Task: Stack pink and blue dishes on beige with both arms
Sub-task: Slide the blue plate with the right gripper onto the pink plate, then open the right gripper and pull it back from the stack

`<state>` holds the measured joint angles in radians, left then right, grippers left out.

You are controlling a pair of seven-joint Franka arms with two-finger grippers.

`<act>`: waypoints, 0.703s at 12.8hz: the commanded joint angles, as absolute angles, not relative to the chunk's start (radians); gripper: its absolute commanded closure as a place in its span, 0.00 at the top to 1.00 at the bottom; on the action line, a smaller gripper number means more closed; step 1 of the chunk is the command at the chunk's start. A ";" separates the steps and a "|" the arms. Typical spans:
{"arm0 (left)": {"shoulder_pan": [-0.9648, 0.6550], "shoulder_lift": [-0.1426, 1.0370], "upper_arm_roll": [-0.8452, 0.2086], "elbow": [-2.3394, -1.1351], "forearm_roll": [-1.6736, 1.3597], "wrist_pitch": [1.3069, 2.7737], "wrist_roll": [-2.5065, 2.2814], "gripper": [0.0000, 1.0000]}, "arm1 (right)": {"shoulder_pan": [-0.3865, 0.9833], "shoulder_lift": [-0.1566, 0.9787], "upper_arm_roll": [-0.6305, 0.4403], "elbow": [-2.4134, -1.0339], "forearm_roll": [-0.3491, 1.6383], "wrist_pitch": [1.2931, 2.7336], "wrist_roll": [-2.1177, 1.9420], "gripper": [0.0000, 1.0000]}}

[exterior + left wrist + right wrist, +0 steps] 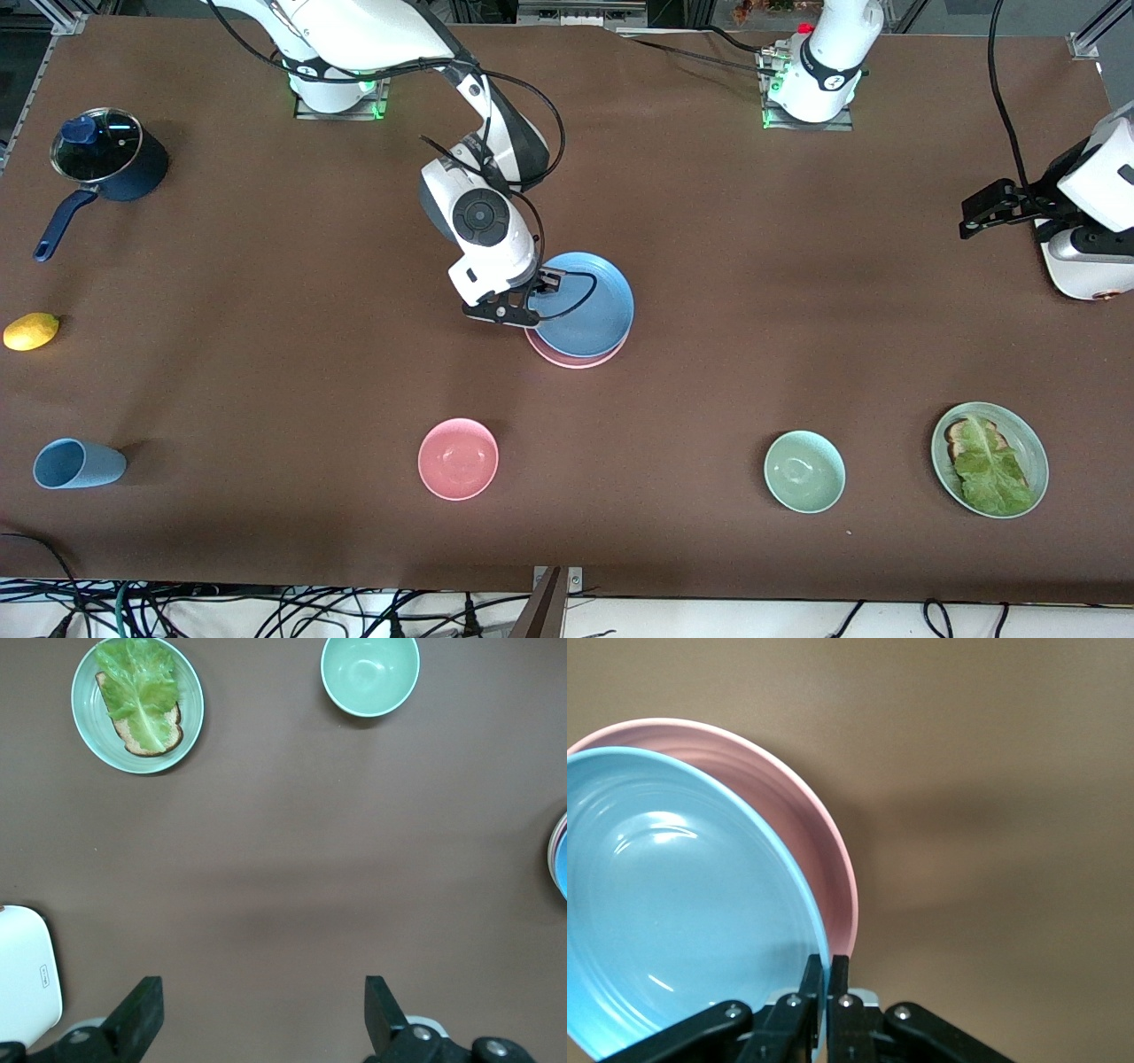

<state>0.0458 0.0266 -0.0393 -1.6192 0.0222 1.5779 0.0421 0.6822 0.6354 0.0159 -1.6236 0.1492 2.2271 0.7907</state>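
My right gripper (532,297) (826,966) is shut on the rim of the blue plate (589,306) (673,904). It holds the plate just over the pink plate (571,359) (806,815), shifted slightly off it. The pink plate lies near the middle of the table, and only a crescent of its rim shows past the blue one. The beige plate is hidden. My left gripper (974,217) (261,992) waits open and empty over bare table at the left arm's end. The edge of the plate stack (562,864) just shows in its wrist view.
Nearer the front camera stand a deep pink bowl (458,458), a mint-green bowl (804,471) (369,673) and a green plate (1019,425) (89,718) with toast and lettuce. A lidded dark pot (106,159), a lemon (31,331) and a blue cup (75,463) sit at the right arm's end.
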 commanded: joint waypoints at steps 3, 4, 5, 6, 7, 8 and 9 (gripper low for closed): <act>0.043 0.011 -0.037 -1.634 0.009 1.582 0.054 1.00 | 0.681 0.658 0.012 -1.592 0.153 2.226 0.781 0.24; 0.043 0.012 -0.035 -1.634 0.009 1.582 0.054 1.00 | 0.680 0.658 0.011 -1.592 0.152 2.226 0.778 0.43; 0.043 0.011 -0.035 -1.634 0.011 1.582 0.054 1.00 | 0.680 0.658 0.011 -1.588 0.153 2.226 0.778 0.51; 0.043 0.012 -0.035 -1.634 0.011 1.582 0.054 1.00 | 0.678 0.658 0.011 -1.568 0.158 2.218 0.775 0.61; 0.043 0.011 -0.035 -1.634 0.011 1.582 0.054 1.00 | 0.675 0.652 0.008 -1.546 0.158 2.200 0.773 0.75; 0.043 0.012 -0.035 -1.634 0.011 1.582 0.054 1.00 | 0.658 0.646 0.006 -1.527 0.156 2.162 0.761 0.92; 0.043 0.012 -0.035 -1.634 0.011 1.582 0.054 1.00 | 0.649 0.631 0.005 -1.499 0.155 2.133 0.759 1.00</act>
<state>0.0456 0.0266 -0.0393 -1.6198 0.0222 1.5779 0.0421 0.6744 0.6382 0.0035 -1.5674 0.1491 2.2009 0.7825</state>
